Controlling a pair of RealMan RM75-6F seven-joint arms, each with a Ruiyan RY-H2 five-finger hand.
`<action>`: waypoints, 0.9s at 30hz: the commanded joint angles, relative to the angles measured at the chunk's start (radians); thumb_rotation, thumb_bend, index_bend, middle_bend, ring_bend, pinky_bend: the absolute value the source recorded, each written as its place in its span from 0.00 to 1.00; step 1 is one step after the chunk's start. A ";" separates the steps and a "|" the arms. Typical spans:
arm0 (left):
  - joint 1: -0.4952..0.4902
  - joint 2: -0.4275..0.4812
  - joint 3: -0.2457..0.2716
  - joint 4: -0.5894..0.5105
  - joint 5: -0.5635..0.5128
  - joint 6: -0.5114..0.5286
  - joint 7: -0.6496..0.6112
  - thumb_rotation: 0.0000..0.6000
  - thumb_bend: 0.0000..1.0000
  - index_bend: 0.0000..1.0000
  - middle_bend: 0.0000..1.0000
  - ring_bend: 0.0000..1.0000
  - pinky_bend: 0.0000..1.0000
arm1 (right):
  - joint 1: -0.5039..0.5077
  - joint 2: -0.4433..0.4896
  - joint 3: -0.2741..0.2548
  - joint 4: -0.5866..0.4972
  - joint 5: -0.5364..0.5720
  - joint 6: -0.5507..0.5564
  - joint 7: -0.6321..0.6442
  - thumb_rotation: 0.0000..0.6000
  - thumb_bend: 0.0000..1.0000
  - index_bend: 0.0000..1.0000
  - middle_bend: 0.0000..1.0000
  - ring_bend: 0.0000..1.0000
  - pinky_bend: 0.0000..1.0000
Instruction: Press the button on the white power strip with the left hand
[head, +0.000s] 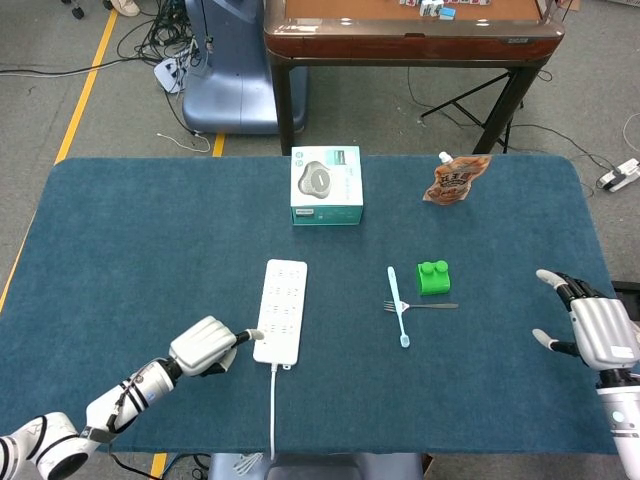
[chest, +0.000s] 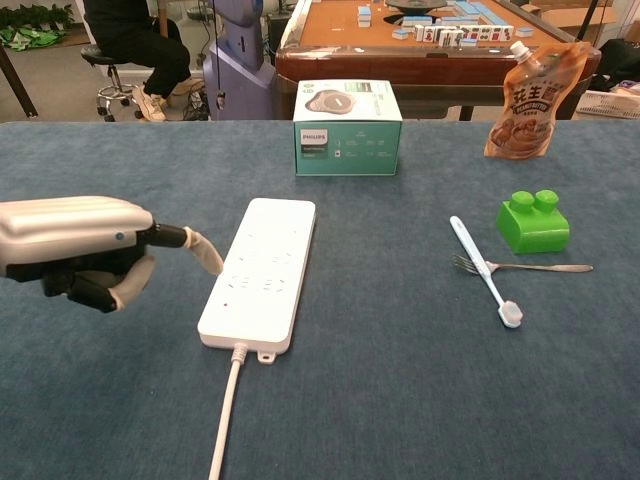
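The white power strip (head: 281, 309) (chest: 262, 270) lies lengthwise near the table's front middle, its cord (chest: 225, 420) running off the front edge. My left hand (head: 205, 346) (chest: 80, 249) is curled into a fist with one finger stretched out. That fingertip (head: 256, 335) (chest: 214, 262) sits at the strip's near left edge, just above it in the chest view. I cannot make out the button clearly. My right hand (head: 595, 325) rests open at the table's right side, far from the strip.
A Philips box (head: 325, 185) stands behind the strip. A green block (head: 434, 277), a light blue toothbrush (head: 398, 305) and a fork (head: 425, 305) lie right of centre. A brown snack pouch (head: 456, 179) stands at the back right.
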 joint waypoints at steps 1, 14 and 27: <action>-0.005 -0.013 0.005 0.003 0.000 -0.001 -0.002 1.00 0.95 0.26 1.00 0.96 1.00 | 0.001 0.000 -0.001 -0.002 0.002 -0.003 -0.004 1.00 0.08 0.19 0.26 0.27 0.47; -0.035 -0.060 -0.009 0.006 -0.047 -0.019 0.028 1.00 0.95 0.24 1.00 0.96 1.00 | 0.006 -0.015 -0.007 0.012 0.010 -0.022 0.000 1.00 0.08 0.19 0.26 0.27 0.47; -0.051 -0.093 0.012 0.031 -0.053 -0.029 0.064 1.00 0.95 0.24 1.00 0.97 1.00 | 0.005 -0.029 -0.014 0.035 0.020 -0.035 0.017 1.00 0.08 0.19 0.26 0.27 0.47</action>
